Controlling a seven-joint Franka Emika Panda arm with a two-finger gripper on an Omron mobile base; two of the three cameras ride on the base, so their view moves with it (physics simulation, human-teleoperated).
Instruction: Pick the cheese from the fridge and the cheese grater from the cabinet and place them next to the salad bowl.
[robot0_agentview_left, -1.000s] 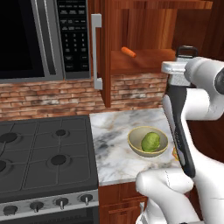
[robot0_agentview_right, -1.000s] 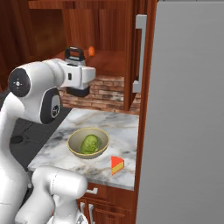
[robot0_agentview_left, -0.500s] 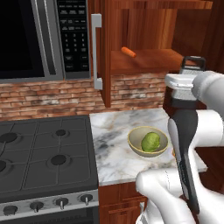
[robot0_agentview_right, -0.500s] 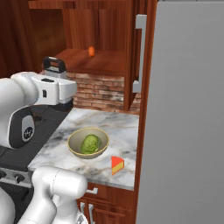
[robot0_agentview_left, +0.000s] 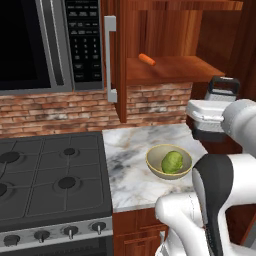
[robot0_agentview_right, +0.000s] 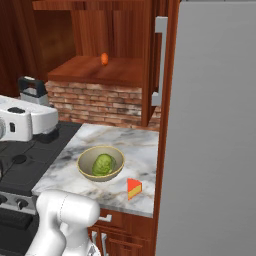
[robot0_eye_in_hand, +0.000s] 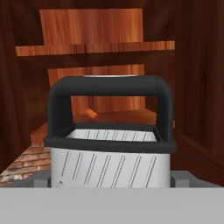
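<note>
Left base view, left to right: microwave (robot0_agentview_left: 30, 45) upper left, stove (robot0_agentview_left: 50, 180) lower left, open cabinet (robot0_agentview_left: 165, 30) top centre with a carrot (robot0_agentview_left: 147, 59) on its shelf (robot0_agentview_left: 170, 70). The bowl (robot0_agentview_left: 169, 162) holding lettuce (robot0_agentview_left: 172, 162) sits centre-right on the counter (robot0_agentview_left: 130, 150). The grater (robot0_agentview_left: 223, 88) is at the right edge, up in the air and clear of shelf and counter. In the hand view the grater fills the middle between the two fingers of the gripper (robot0_eye_in_hand: 112, 179), upright with its black handle on top and its long axis vertical. The jaws stand wide and look clamped on its sides, so I judge it held. In the right base view the hand carries the grater (robot0_agentview_right: 33, 89) at the far left, with the bowl (robot0_agentview_right: 100, 164) centre. The cheese (robot0_agentview_right: 134, 188) already lies just beside the bowl at its lower right, and the fridge (robot0_agentview_right: 215, 130) fills the right. The key relation is that the bowl lies below the hand, toward lower left in the left base view and lower right in the right base view. The next move is likely down to bare counter beside the bowl, keeping the grater upright.
</note>
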